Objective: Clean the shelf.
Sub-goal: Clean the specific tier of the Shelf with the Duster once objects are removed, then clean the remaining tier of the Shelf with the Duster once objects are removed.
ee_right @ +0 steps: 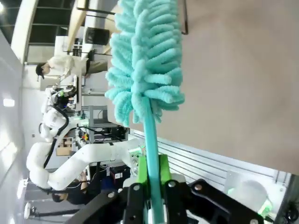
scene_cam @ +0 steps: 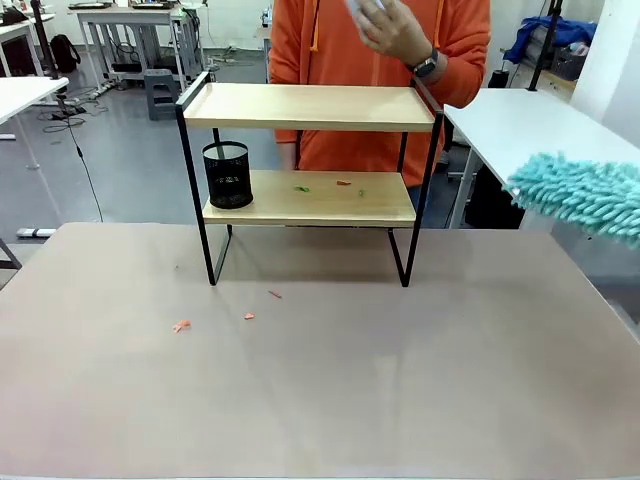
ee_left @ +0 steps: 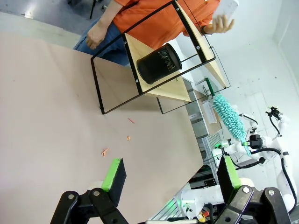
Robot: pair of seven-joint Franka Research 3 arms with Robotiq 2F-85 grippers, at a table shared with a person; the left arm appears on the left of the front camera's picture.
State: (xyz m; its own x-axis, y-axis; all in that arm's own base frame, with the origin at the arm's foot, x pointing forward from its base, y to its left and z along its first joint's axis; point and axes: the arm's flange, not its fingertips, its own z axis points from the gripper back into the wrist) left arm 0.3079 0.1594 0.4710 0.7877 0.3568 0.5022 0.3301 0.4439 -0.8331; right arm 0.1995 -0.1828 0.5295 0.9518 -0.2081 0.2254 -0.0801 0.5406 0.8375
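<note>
The shelf stands at the far middle of the tan table, a two-tier rack of light wood in a black frame. On its lower board sit a black mesh cup and small green and orange scraps. More orange scraps lie on the table in front. A teal fluffy duster pokes in from the right edge, level with the lower board. My right gripper is shut on the duster's handle. My left gripper hangs open above the table, well back from the shelf.
A person in an orange hoodie stands behind the shelf with one hand raised, holding something pale. White tables flank the far side. The tan tabletop in front is bare apart from the scraps.
</note>
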